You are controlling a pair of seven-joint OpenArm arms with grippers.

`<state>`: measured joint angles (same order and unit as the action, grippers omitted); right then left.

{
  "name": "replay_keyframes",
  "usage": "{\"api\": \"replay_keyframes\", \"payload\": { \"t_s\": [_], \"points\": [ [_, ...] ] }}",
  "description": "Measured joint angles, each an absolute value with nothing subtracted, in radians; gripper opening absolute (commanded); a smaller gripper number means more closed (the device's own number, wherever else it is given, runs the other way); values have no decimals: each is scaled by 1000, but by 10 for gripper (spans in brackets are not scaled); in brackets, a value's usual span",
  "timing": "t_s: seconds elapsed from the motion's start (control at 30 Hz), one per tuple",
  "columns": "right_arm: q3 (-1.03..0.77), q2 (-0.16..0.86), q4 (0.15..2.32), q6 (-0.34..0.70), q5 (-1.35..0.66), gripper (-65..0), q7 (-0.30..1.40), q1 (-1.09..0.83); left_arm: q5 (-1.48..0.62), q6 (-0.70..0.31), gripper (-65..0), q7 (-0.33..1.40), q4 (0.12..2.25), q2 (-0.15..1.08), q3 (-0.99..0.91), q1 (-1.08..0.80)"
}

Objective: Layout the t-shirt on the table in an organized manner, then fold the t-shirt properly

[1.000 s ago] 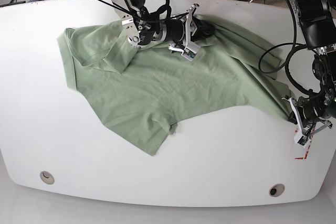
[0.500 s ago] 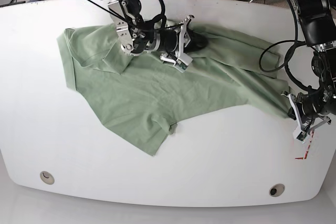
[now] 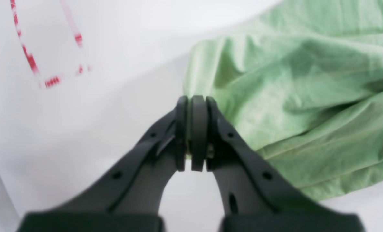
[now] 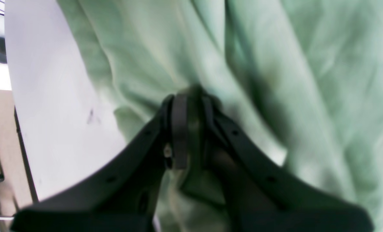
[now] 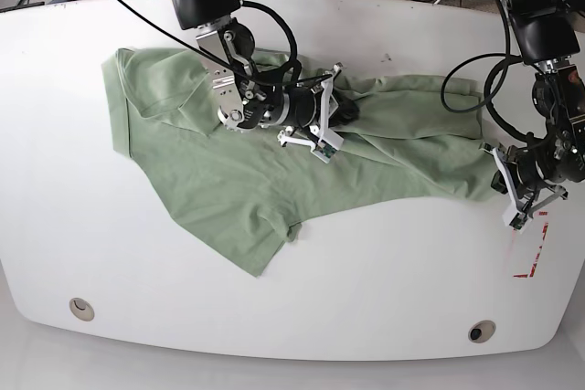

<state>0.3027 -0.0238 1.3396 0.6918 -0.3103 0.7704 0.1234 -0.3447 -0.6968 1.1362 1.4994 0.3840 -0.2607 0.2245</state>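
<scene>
The sage-green t-shirt [image 5: 238, 171] lies crumpled across the white table [image 5: 384, 262], its collar [image 5: 195, 98] at the back left. A long ridge of fabric runs between my two grippers. My right gripper [image 5: 350, 112] lies over the shirt's middle, shut on a pinched bunch of cloth. In the right wrist view that gripper [image 4: 188, 96] has green t-shirt [image 4: 291, 64] fabric between its pads. My left gripper [image 5: 499, 182] is shut at the shirt's right end. In the left wrist view the left gripper [image 3: 194, 103] has its pads pressed together at the t-shirt [image 3: 307, 112] edge.
Red tape marks [image 5: 535, 258] lie on the table just in front of the left gripper and show as red tape [image 3: 33, 64] in the left wrist view. Two round cable holes [image 5: 81, 308] [image 5: 482, 331] sit near the front edge. Black cables hang behind both arms.
My right gripper has moved toward the front, dragging the shirt's back part with it. The left gripper has shifted back and inward with the shirt's right end. The shirt's far edge now lies lower.
</scene>
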Motion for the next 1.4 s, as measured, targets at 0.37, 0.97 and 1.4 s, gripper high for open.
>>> {"api": "replay_keyframes", "payload": {
  "t_s": [0.37,0.97,1.4],
  "points": [
    [302,-34,1340,691,-308,-579,776,124,-351,-698,-650,1135,1521,344,-252,193],
    [296,0,1544,698,-301,0,798,21,-345,-698,-650,1135,1518,349,-253,197],
    [294,-37,1686,696,-294,0,815,97,-345,-697,-650,1135,1520,350,-252,193]
  ]
}}
